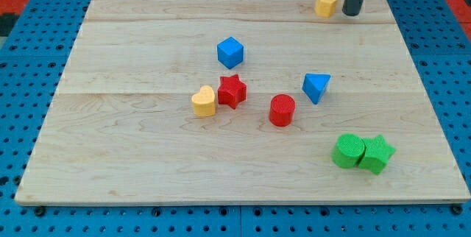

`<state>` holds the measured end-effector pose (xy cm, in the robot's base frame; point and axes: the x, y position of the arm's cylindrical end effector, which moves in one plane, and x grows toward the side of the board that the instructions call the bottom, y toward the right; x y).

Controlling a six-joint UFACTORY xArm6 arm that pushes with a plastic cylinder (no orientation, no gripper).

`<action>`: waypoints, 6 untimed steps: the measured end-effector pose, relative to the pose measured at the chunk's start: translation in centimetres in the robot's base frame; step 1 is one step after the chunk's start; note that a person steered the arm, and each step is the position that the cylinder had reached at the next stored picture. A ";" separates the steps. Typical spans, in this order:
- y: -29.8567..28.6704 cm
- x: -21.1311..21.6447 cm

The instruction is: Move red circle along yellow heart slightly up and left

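— Where is my tip?

— My tip (352,13) is way up at the view's top right, on the wooden surface (132,156), just beside the yellow block (327,4). The tool is only a dark rod (no claws), so it grasps nothing.

— And the red circle?

— The red circle (282,110) sits near the middle, well apart from my tip. The yellow heart (204,101) is to its left, touching the red star (232,90).

— What else?

— A blue cube (229,51) sits above them, a blue triangle (316,87) is to the right, and a green circle (347,151) touches a green star (376,153) at the bottom right.
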<state>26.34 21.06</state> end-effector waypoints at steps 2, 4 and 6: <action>0.1 13.8; -11.2 22.6; -24.7 23.9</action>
<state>50.25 -3.66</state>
